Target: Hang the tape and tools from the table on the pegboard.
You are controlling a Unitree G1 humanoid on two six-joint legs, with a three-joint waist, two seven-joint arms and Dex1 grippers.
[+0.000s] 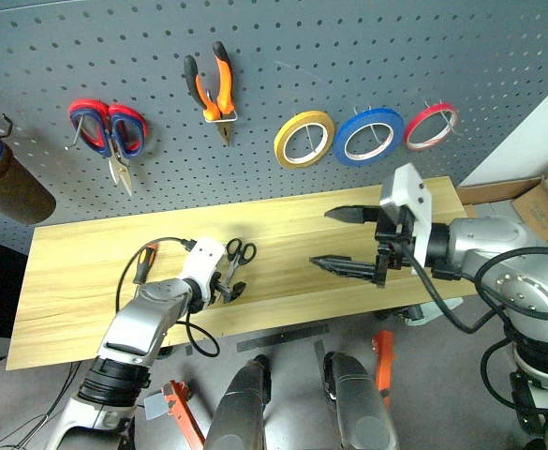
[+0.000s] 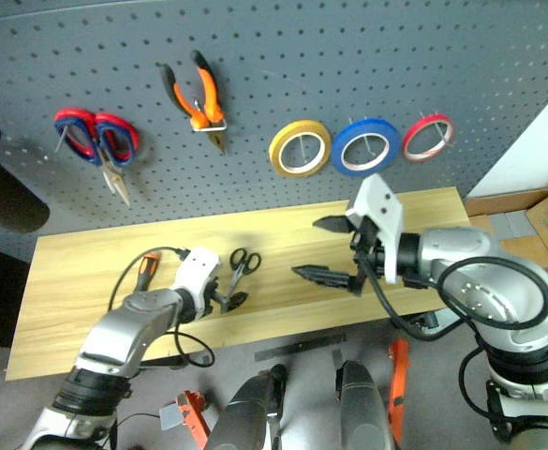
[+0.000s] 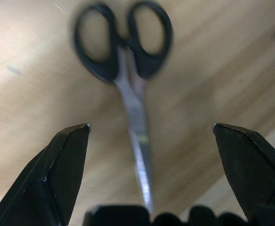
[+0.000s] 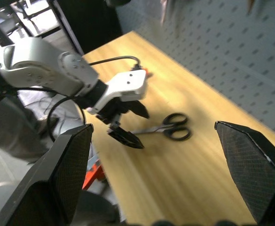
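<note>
The small all-black-handled scissors (image 1: 237, 257) lie flat on the light wood-grain surface (image 1: 86, 272), blades between the spread fingers of the released left claw (image 3: 151, 134). The right claw (image 1: 348, 239) hangs wide apart above the surface, empty. Blue tape roll (image 1: 369, 136) and orange-and-black pliers (image 1: 214, 91) hang on the dark grey pegboard (image 1: 348, 47).

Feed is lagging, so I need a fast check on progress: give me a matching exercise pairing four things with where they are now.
Things:
1. blue tape
2. pliers
3. black scissors
4. screwdriver

Places:
A. on the table, beside the left arm
B. on the pegboard, between the yellow roll and the red roll
C. on the table, in front of the open left gripper
D. on the pegboard, right of the red-and-blue scissors

Pairs: 1-B, 2-D, 3-C, 4-A
</note>
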